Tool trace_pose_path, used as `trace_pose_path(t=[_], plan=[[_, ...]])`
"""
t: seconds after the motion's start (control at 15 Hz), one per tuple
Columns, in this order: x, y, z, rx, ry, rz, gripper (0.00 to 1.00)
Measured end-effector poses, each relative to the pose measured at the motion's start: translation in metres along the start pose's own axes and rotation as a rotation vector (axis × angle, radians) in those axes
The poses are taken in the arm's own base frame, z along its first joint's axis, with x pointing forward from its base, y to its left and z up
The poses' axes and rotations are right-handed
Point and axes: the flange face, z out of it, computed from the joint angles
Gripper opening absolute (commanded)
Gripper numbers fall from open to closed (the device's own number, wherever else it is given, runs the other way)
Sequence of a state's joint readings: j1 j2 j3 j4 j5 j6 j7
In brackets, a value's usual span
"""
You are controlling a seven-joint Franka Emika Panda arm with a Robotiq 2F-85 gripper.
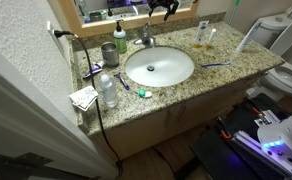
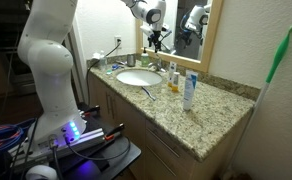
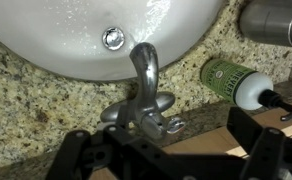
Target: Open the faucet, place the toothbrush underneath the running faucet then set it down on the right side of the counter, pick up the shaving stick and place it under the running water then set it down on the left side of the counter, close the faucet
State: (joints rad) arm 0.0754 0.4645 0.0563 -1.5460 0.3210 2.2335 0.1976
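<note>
Since the gripper hangs spread wide and empty above the faucet, opening it should go best by descending straight, centring the handle between the fingers, and nudging gently. Directly beneath the fingers, the faucet is small, shiny chrome, its short curved spout reaching over the white basin.

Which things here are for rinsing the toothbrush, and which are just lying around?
For the job: faucet, toothbrush, counter, open gripper.
Just lying about: green pump bottle, metal cup, amber bottle, clear plastic bottle.
</note>
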Motion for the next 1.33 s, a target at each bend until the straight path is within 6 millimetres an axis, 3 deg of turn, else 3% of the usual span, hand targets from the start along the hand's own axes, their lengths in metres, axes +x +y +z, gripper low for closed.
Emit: trace_pose_path(t=[0.2, 0.73, 0.8, 0.87, 1.33], plan=[[0.000, -0.002, 0.003, -0.008, 0.000, -0.012, 1.00], [0.014, -0.031, 0.043, -0.129, 0.040, -0.136, 1.00], [0.017, -0.033, 0.046, -0.144, 0.048, -0.140, 0.75], [0.019, -0.034, 0.048, -0.155, 0.055, -0.143, 0.74], [0.035, -0.037, 0.060, -0.166, 0.080, -0.153, 0.24]])
